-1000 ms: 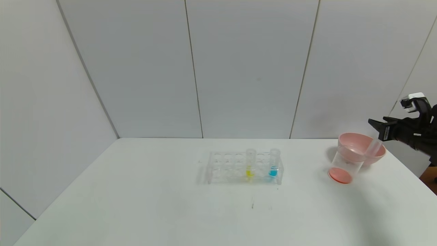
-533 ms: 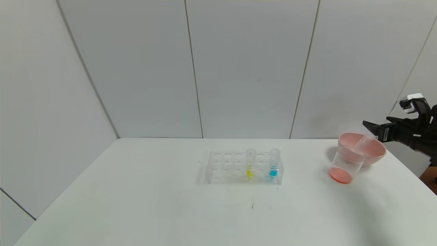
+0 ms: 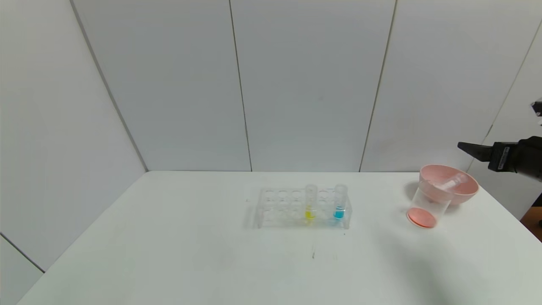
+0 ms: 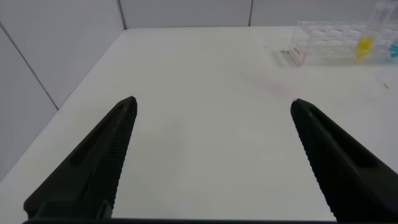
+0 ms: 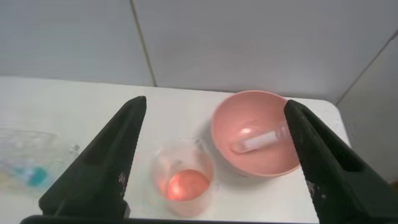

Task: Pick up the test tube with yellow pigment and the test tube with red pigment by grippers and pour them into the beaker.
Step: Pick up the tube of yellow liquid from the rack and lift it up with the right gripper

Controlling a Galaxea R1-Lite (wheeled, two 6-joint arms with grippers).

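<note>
The test tube with yellow pigment stands upright in a clear rack at the table's middle; it also shows in the left wrist view. The beaker stands at the right with orange-red liquid in its bottom. An empty clear tube lies on its side in the pink bowl. No tube with red liquid shows. My right gripper is open and empty, above and to the right of the bowl. My left gripper is open over bare table, left of the rack.
A tube with blue liquid stands in the rack to the right of the yellow one. The pink bowl sits just behind the beaker near the table's right edge. Grey wall panels stand close behind the table.
The clear tube has dropped from beside the right gripper's fingers and now lies in the pink bowl. The right gripper has risen and drawn back to the right.
</note>
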